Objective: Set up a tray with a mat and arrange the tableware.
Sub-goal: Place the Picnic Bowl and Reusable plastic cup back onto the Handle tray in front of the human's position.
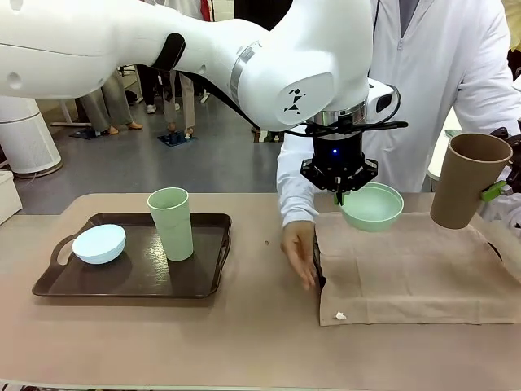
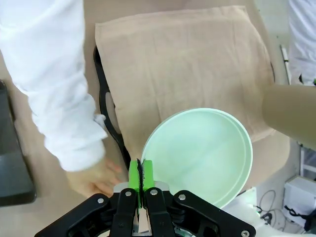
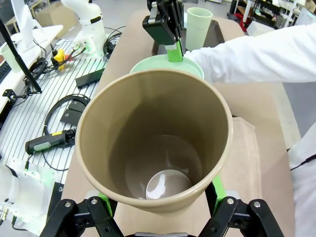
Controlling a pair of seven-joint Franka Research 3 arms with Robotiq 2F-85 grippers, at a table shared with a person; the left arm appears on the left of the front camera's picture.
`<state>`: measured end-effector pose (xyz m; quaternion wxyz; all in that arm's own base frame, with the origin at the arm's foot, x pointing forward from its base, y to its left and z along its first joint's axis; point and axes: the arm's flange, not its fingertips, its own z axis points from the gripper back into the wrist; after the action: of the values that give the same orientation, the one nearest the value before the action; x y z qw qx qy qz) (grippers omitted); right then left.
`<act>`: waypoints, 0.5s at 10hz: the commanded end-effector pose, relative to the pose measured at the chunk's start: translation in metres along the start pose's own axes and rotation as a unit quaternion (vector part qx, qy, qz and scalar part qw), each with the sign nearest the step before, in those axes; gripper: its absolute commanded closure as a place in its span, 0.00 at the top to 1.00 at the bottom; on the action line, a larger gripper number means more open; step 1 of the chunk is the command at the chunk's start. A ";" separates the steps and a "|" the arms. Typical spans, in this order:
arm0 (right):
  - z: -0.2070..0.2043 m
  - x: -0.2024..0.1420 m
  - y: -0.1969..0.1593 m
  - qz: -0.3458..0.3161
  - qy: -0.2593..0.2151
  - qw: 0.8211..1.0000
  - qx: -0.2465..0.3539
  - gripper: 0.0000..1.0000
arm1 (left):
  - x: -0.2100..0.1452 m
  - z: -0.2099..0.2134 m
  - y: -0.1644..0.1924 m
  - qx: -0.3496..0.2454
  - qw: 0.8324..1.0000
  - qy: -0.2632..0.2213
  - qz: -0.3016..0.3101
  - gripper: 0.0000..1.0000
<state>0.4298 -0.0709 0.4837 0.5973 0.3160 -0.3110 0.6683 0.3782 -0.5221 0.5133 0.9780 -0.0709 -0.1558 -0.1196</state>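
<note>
Tableware is not yet arranged: the mat (image 1: 407, 269) covers its tray (image 2: 101, 94), the left gripper (image 1: 340, 194) pinches the mint green bowl (image 1: 373, 205), and the right gripper (image 3: 159, 197) clasps the brown cup (image 1: 468, 181), both unplaced.

Left on the worktop (image 1: 244, 342) sat a tray (image 1: 130, 277), bowl (image 1: 99, 243) at its left end, cup (image 1: 172, 222) upright beside it. To the right, the mat (image 1: 407, 277) covered a second tray (image 2: 102, 94), a person's hand (image 1: 299, 251) at its left edge. Left pincer (image 1: 340, 197) held a second bowl (image 1: 373, 205) above the mat's far side; right pincer (image 3: 160, 205), a second cup (image 1: 470, 179) over its right edge.
</note>
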 end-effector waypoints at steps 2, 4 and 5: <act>0.002 0.002 -0.002 0.002 0.002 1.000 -0.001 0.00 | 0.001 0.002 0.000 0.003 1.000 -0.003 -0.007 0.00; 0.002 0.002 -0.002 0.002 0.002 1.000 -0.001 0.00 | 0.001 0.002 0.000 0.003 1.000 -0.003 -0.007 0.00; 0.002 0.002 -0.002 0.002 0.002 1.000 -0.001 0.00 | 0.001 0.002 0.000 0.003 1.000 -0.003 -0.007 0.00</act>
<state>0.4298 -0.0709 0.4837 0.5973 0.3160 -0.3110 0.6683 0.3783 -0.5221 0.5133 0.9780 -0.0710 -0.1557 -0.1195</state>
